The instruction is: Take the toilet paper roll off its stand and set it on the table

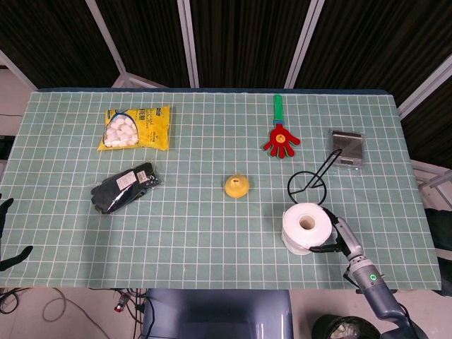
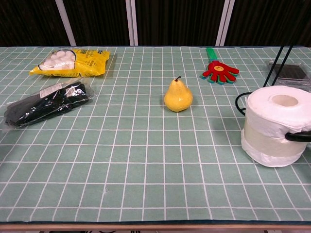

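The white toilet paper roll (image 1: 306, 227) (image 2: 274, 126) stands upright, hole up, on the green gridded table near its front right. It is off the black wire stand (image 1: 308, 185), whose ring base and slanted rod (image 2: 282, 56) rise just behind the roll. My right hand (image 1: 340, 239) grips the roll from its right side, a black finger (image 2: 299, 137) curling round the paper. My left hand (image 1: 7, 233) shows only as dark fingers at the far left edge, off the table, spread and holding nothing.
A yellow pear (image 1: 236, 185) (image 2: 178, 96) sits mid-table. A red hand-shaped clapper (image 1: 281, 138) and a grey flat device (image 1: 347, 148) lie behind the stand. A yellow snack bag (image 1: 134, 127) and packaged black gloves (image 1: 126, 187) lie at the left.
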`<action>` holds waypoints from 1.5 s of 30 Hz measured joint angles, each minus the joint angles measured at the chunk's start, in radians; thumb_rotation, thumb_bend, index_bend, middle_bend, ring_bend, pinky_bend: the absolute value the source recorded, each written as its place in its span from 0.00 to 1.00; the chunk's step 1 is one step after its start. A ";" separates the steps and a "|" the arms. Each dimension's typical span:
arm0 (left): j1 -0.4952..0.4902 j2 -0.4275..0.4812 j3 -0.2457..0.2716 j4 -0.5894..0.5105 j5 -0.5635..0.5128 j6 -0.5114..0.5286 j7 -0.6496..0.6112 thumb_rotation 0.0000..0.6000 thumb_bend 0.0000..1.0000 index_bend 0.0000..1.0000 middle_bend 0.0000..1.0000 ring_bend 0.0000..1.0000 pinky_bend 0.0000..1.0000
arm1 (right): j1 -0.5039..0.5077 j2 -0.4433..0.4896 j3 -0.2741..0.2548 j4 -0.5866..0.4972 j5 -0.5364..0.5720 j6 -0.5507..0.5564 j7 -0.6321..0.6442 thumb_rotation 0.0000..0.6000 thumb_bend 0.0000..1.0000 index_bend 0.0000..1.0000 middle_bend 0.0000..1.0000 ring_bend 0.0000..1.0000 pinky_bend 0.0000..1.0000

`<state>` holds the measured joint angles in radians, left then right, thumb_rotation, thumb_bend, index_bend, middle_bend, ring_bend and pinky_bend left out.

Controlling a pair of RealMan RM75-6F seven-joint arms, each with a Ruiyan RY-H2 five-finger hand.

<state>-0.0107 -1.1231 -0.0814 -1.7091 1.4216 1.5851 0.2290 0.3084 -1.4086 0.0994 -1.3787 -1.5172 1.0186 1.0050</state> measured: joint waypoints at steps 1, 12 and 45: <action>0.000 0.000 0.000 0.000 0.000 0.001 0.000 1.00 0.10 0.12 0.00 0.00 0.00 | 0.001 0.002 -0.007 -0.001 -0.004 -0.003 0.007 1.00 0.04 0.21 0.17 0.06 0.00; 0.000 0.001 0.000 0.001 -0.001 0.000 -0.004 1.00 0.10 0.12 0.00 0.00 0.00 | 0.024 0.041 -0.058 -0.011 -0.054 -0.009 0.051 1.00 0.01 0.00 0.00 0.00 0.00; 0.008 0.016 -0.001 -0.013 -0.004 0.007 -0.032 1.00 0.10 0.12 0.00 0.00 0.00 | -0.150 0.424 -0.079 -0.200 -0.033 0.443 -0.616 1.00 0.00 0.00 0.00 0.00 0.00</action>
<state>-0.0022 -1.1068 -0.0828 -1.7224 1.4180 1.5924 0.1970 0.1581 -0.9848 0.0206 -1.5790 -1.5502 1.4617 0.3894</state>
